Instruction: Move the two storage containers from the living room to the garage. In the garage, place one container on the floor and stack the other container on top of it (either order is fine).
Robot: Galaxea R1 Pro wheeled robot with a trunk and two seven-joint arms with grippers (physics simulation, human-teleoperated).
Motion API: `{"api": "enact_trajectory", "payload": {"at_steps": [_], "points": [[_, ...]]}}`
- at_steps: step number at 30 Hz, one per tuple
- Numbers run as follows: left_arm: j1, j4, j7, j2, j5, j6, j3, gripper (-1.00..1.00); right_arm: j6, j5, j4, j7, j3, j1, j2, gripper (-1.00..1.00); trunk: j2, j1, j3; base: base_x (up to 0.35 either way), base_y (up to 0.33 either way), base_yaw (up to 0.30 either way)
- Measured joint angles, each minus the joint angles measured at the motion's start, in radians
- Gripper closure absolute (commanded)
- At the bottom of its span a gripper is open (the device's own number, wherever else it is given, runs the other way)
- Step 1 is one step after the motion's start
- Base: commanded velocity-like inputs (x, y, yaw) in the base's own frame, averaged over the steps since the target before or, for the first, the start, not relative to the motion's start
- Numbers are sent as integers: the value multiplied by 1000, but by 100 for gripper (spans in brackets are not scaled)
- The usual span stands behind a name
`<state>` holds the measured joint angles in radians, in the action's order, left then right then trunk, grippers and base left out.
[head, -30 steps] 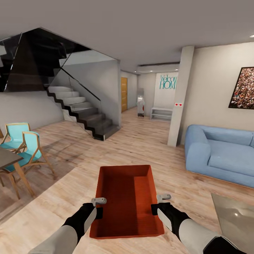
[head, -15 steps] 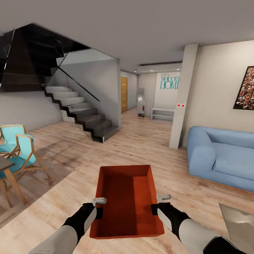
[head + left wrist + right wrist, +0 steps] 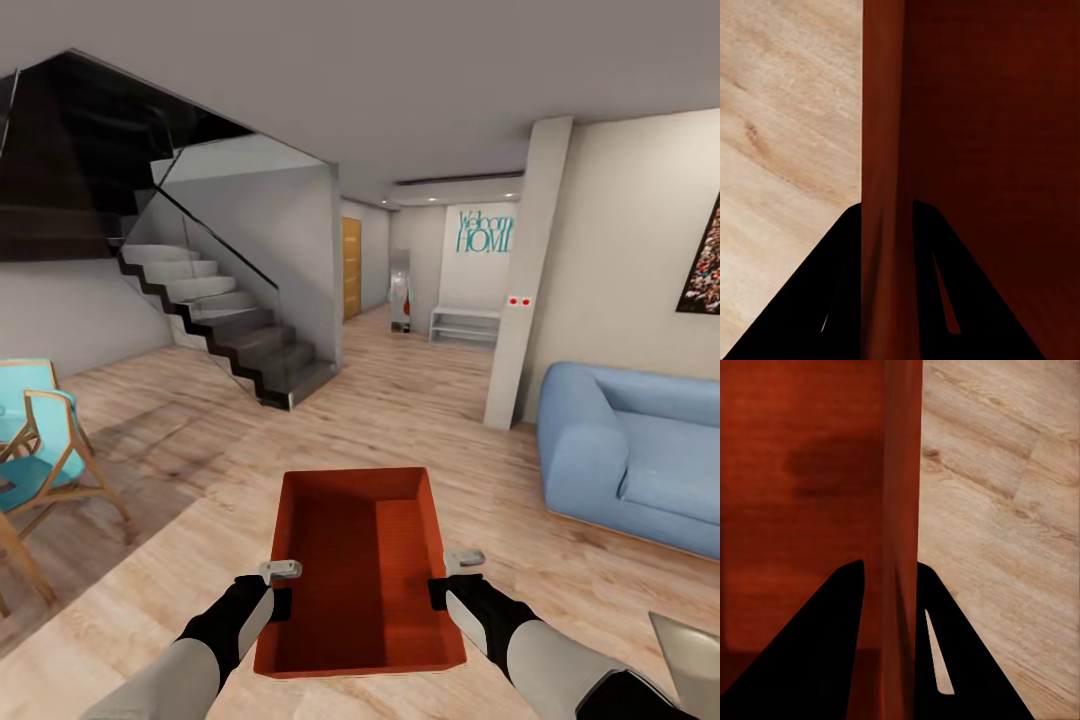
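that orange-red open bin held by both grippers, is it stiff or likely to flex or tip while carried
The orange-red rectangular open-top bin probably is stiff: its walls look straight with each side wall pinched by the left gripper and right gripper. It looks empty, so likely light. Held level at two opposite sides, tipping sideways seems unlikely; pitching forward remains possible.

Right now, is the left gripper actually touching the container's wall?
Touching: in the left wrist view, the left gripper has one finger on either side of the storage container's wall, the outer one against it.

Grey forearms, black wrists, silver tabs, black fingers (image 3: 832, 300)
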<state>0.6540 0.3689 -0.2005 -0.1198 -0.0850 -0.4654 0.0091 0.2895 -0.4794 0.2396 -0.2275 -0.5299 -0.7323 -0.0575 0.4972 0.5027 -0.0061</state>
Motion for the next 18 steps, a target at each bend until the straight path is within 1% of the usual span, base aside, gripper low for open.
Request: {"api": "enact_trajectory", "payload": {"at_steps": [18], "points": [[0, 1, 0, 0, 0, 0, 0, 100, 0, 0, 0, 0, 0, 0, 0, 100, 0, 0, 0, 322, 0, 0]]}}
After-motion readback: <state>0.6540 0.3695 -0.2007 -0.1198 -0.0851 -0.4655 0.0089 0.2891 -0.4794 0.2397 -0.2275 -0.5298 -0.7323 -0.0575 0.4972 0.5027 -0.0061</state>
